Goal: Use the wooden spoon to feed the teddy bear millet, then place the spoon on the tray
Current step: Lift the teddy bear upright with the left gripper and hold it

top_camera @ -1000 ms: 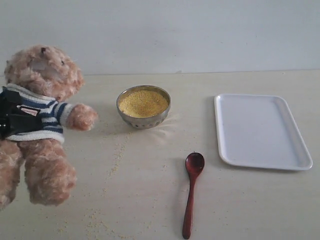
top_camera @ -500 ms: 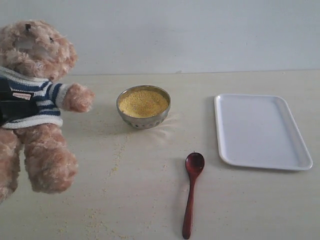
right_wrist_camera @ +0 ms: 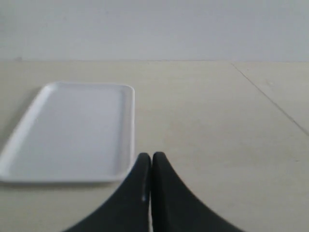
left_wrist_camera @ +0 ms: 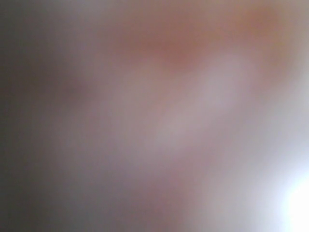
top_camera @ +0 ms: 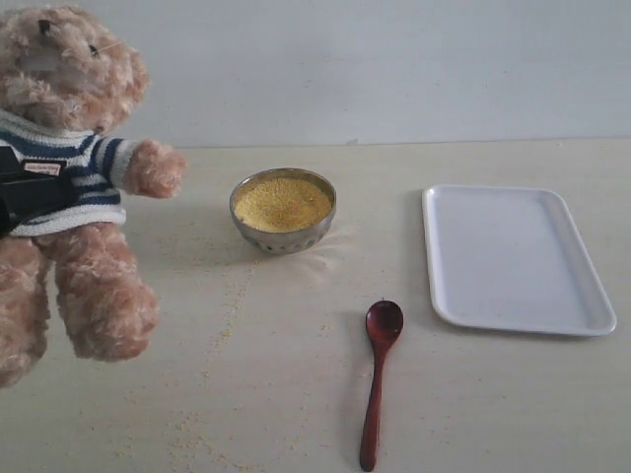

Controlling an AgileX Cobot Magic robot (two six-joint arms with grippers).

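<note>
The left gripper has the teddy bear by the middle, jaws part-closed across the striped shirt. The bear hangs upright at the left edge of the exterior view, legs dangling, one paw pointing toward the steel bowl. The left wrist view is all blur (prob. fur right against the lens), so it adds nothing on the grip.

The right gripper is fully closed w/ nothing between its tips. It sits well above the table, just off the near edge of the tray, and doesn't show in the exterior view.

The wooden spoon lies flat and untouched on the table. It is in front of the bowl and just left of the tray's near corner, w/ its oval end toward the bowl and its handle toward the camera.

The millet is heaped to the bowl's rim, and stray specks trail across the table.

Handling, as a judgement:
- **Spoon:** light and stiff, but glossy, so prob. slippery. The handle is thin and flush w/ the table, so the jaws must open, then pinch mid-handle or a bit toward the tail. That leaves the oval end free to scoop.
- **Millet:** fine and loose. It'd spill at any tilt, so the spoon should be kept level.
- **Bear:** soft and squashy. It may sag or twist in the grip.
</note>
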